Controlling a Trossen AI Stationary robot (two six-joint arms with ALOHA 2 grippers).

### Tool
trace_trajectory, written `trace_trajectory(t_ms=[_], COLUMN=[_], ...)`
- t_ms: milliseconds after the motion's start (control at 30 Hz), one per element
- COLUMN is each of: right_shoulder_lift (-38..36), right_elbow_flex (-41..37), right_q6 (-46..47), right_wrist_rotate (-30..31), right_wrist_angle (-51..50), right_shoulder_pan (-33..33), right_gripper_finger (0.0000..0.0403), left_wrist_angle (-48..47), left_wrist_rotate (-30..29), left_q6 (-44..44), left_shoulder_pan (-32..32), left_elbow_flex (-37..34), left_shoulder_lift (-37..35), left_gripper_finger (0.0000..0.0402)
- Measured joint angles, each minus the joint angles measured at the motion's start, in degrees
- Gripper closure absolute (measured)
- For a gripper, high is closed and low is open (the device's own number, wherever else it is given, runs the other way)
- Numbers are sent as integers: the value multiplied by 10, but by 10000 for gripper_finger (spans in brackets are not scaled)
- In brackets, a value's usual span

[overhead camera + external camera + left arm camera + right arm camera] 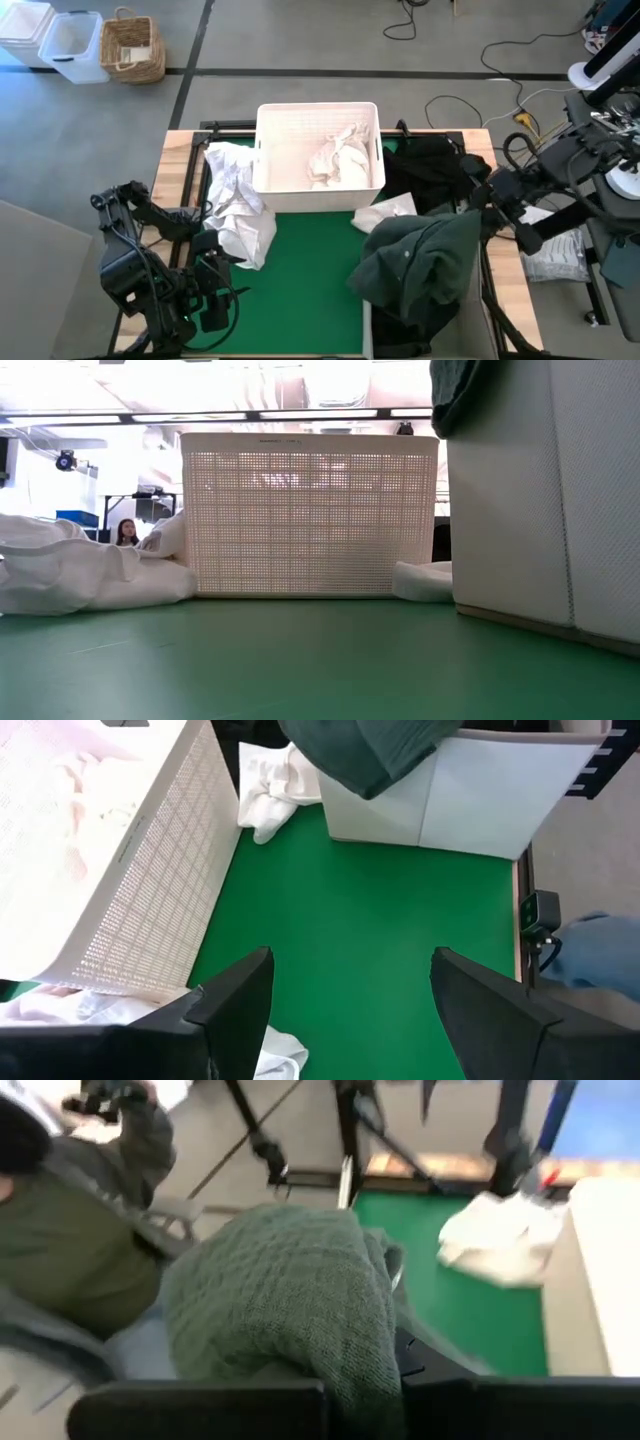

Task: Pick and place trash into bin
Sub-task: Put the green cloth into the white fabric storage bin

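The white tub (pixel 318 147) stands at the table's far middle, with white sheets (pixel 335 160) inside it. More white sheets (pixel 238 205) lie on the green mat left of the tub, and one (pixel 385 212) lies by its near right corner. A black garment (pixel 430 160) lies right of the tub. The dark green garment (pixel 420 255) is draped over a white box (pixel 470 795) at the near right. My right gripper (pixel 480 205) is shut on that garment's right side. My left gripper (pixel 350 1010) is open above the mat, near the left sheets. My right gripper holds the dark green garment by a bunched part of its knit cloth (pixel 345 1350), pinched between the two fingers. It comes from the table's right side. The garment spreads away from the fingers and lies slack over the white box (pixel 425 335).
The tub's perforated wall (pixel 310 515) fills the middle of the low view, and the box wall (pixel 520 500) stands at its right. Bare green mat (pixel 310 290) lies between the two arms. A person (pixel 60 1250) is seen beyond the table.
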Motion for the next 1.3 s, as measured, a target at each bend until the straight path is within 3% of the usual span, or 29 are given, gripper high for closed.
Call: trace_trajectory(t_ms=[367, 633, 1067, 1300], right_shoulder_lift=[-8, -3, 8, 11], right_elbow_flex=[0, -20, -163, -201], right_q6=[190, 272, 373, 395], right_wrist_rotate=[-3, -16, -108, -129], right_wrist_angle=[-189, -192, -190, -177], right_shoulder_pan=[0, 0, 0, 0], right_gripper_finger=[390, 390, 390, 390], left_wrist_angle=[0, 0, 0, 0], left_wrist_rotate=[-1, -1, -12, -12], left_q6=[-18, -20, -20, -20], left_shoulder_pan=[0, 0, 0, 0], left_elbow_flex=[0, 0, 0, 0], left_shoulder_lift=[0, 0, 0, 0], left_gripper_finger=[154, 154, 154, 154])
